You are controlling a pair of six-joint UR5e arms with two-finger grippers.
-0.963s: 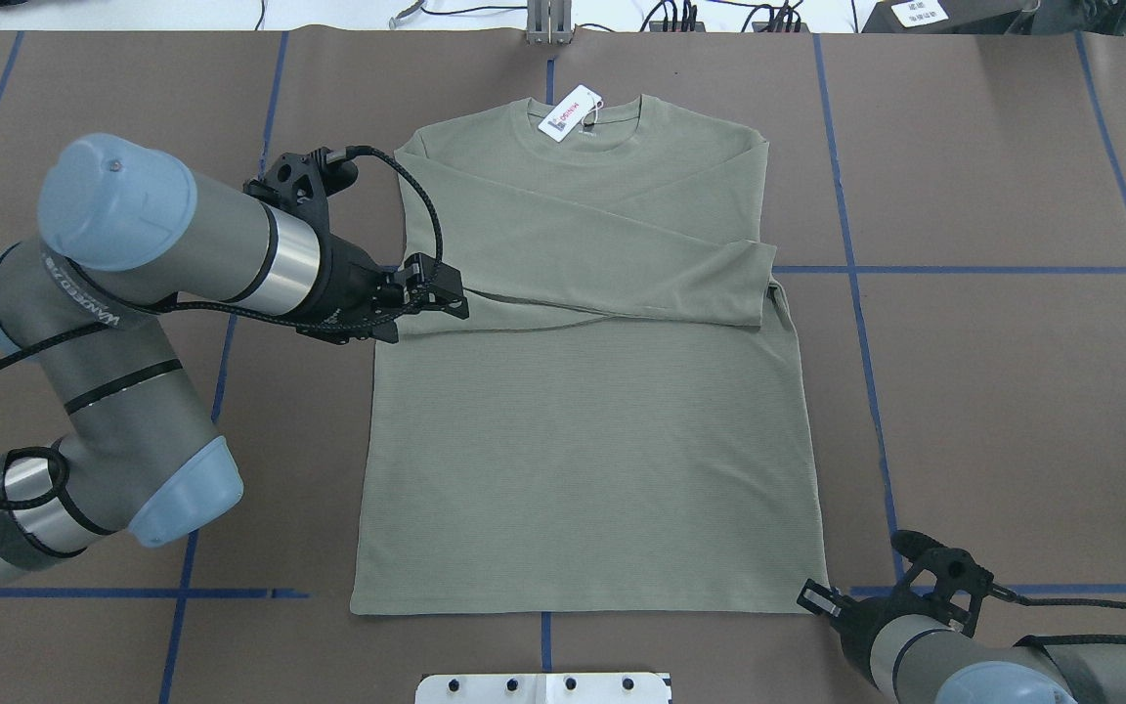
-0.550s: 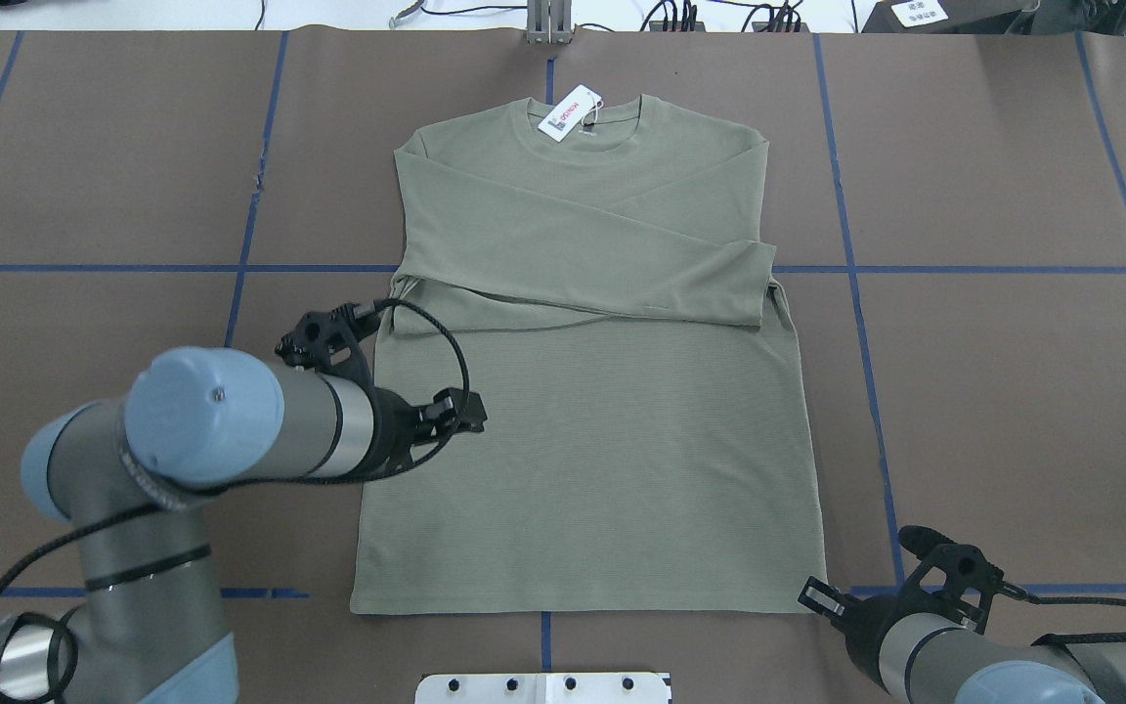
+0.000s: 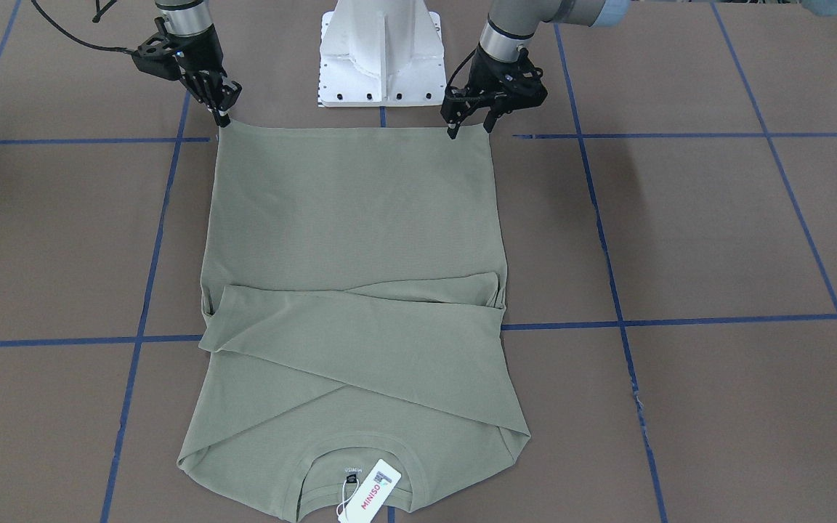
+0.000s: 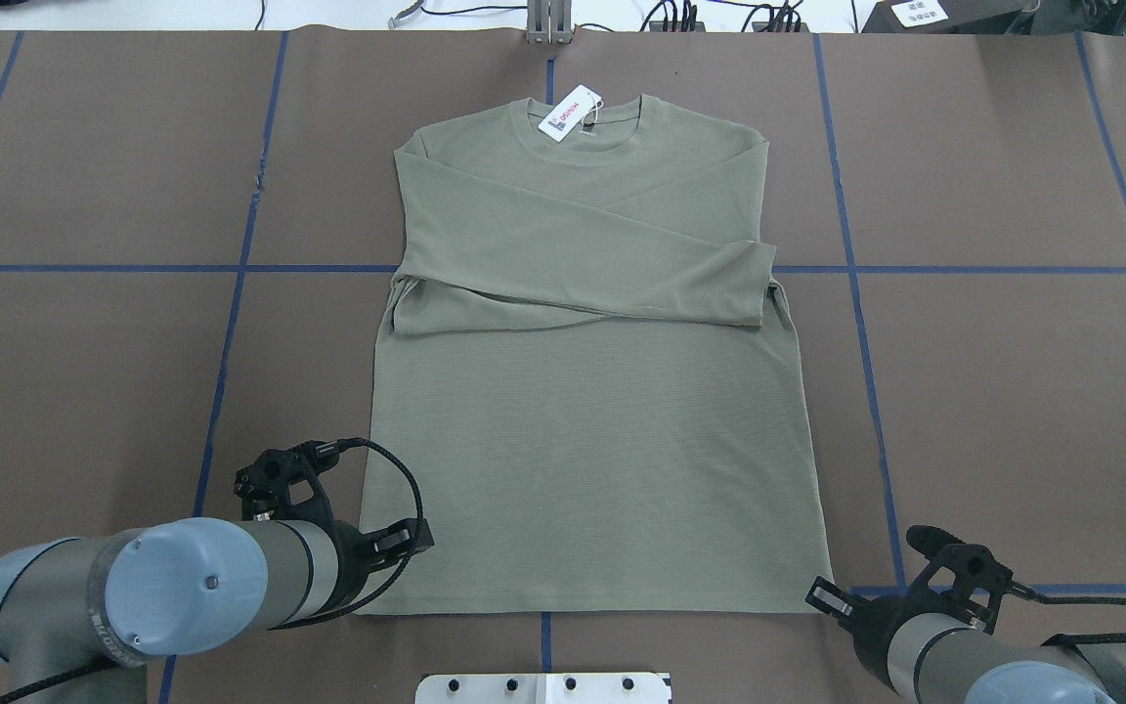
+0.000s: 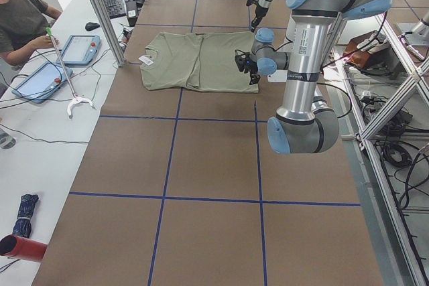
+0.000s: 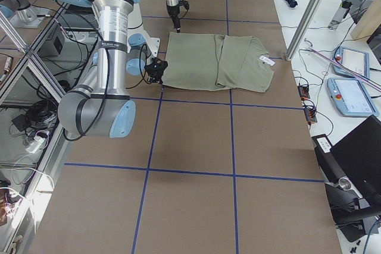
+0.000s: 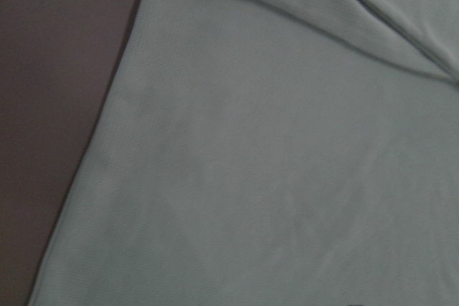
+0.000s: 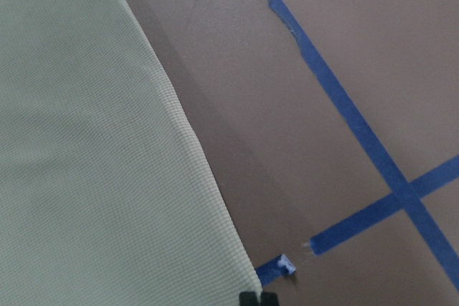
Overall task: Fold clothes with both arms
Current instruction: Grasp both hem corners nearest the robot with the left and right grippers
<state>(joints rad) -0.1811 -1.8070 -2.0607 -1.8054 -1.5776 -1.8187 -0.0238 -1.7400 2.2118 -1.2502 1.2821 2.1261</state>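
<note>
The olive-green shirt (image 4: pixel 583 440) lies flat on the brown table with both sleeves folded across its chest and its collar at the far edge. A white hang tag (image 4: pixel 568 114) rests at the collar. My left gripper (image 4: pixel 421 536) hovers over the near-left hem corner. It is open, its two fingertips (image 3: pixel 452 131) spread apart with nothing between them. The left wrist view shows shirt fabric (image 7: pixel 272 163) and the brown table along its left side. My right gripper (image 4: pixel 822 594) sits at the near-right hem corner, its tips together (image 3: pixel 223 120). Cloth is pinched there.
The white pedestal base (image 3: pixel 378 51) stands just in front of the hem. Blue tape lines (image 4: pixel 856 269) grid the brown table cover. In the exterior left view a person (image 5: pixel 20 11) sits at a side table with tablets (image 5: pixel 80 48).
My left arm has swung back from the folded sleeve at the shirt's left side to the near-left hem corner. The right gripper has stayed put.
</note>
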